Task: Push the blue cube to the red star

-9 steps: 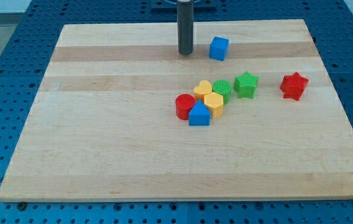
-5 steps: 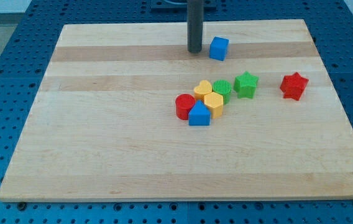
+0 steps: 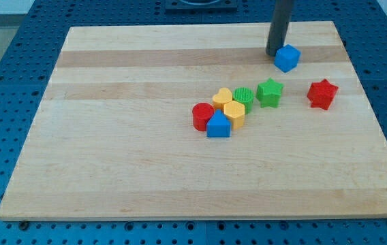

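Note:
The blue cube (image 3: 287, 58) sits near the view's top right of the wooden board (image 3: 112, 156). My tip (image 3: 274, 54) touches the cube's upper left side. The red star (image 3: 322, 94) lies below and to the right of the cube, with a gap between them.
A green star (image 3: 270, 92) lies just below the blue cube. A cluster near the middle holds a green cylinder (image 3: 243, 98), a yellow heart (image 3: 223, 97), a yellow hexagon (image 3: 234, 113), a red cylinder (image 3: 202, 116) and a blue house-shaped block (image 3: 218, 126).
My tip has moved to the right and pushed the blue cube to the right and slightly down, closer to the red star. The other blocks have not moved.

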Tool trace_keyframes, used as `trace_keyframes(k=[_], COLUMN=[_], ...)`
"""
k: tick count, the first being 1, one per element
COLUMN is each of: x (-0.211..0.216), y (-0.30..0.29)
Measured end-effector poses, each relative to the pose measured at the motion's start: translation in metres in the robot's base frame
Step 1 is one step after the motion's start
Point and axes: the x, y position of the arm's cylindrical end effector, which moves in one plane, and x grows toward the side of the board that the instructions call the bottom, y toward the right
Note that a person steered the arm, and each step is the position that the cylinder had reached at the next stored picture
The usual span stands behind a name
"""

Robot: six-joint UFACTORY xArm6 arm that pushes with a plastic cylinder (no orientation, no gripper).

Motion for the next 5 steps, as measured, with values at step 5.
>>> trace_keyframes(k=[5], x=[0.053], y=[0.043])
